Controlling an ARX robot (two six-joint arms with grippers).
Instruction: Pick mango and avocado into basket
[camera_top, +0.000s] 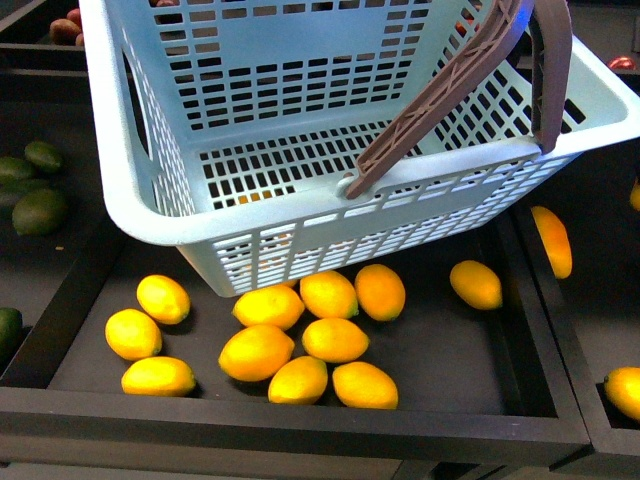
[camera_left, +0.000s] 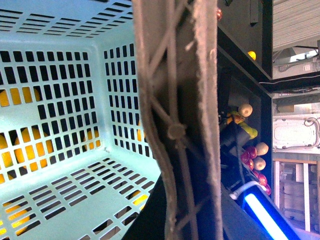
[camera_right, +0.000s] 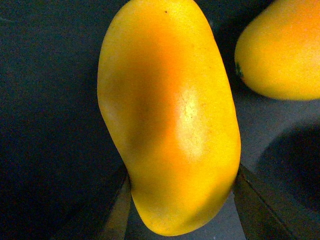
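The light teal basket (camera_top: 160, 215) hangs tilted above the fruit tray, its brown-grey handle (camera_top: 450, 90) slanting across the opening. My left gripper (camera_left: 175, 225) is shut on that handle (camera_left: 175, 100), which fills the left wrist view beside the basket's empty slotted floor (camera_left: 60, 190). My right gripper (camera_right: 177, 210) is shut on the mango (camera_right: 167, 115), a smooth yellow-orange fruit pinched between both fingers (camera_right: 117, 215). In the front view a long mango (camera_top: 552, 240) shows just right of the basket, with no arm visible there. Dark green avocados (camera_top: 40, 210) lie in the left bin.
Several yellow mangoes (camera_top: 258, 352) lie in the black tray (camera_top: 300, 420) under the basket. Another mango (camera_right: 280, 50) rests close to the held one. More yellow fruit (camera_top: 625, 390) sits in the right bin, and reddish fruit (camera_top: 65, 28) at the far left.
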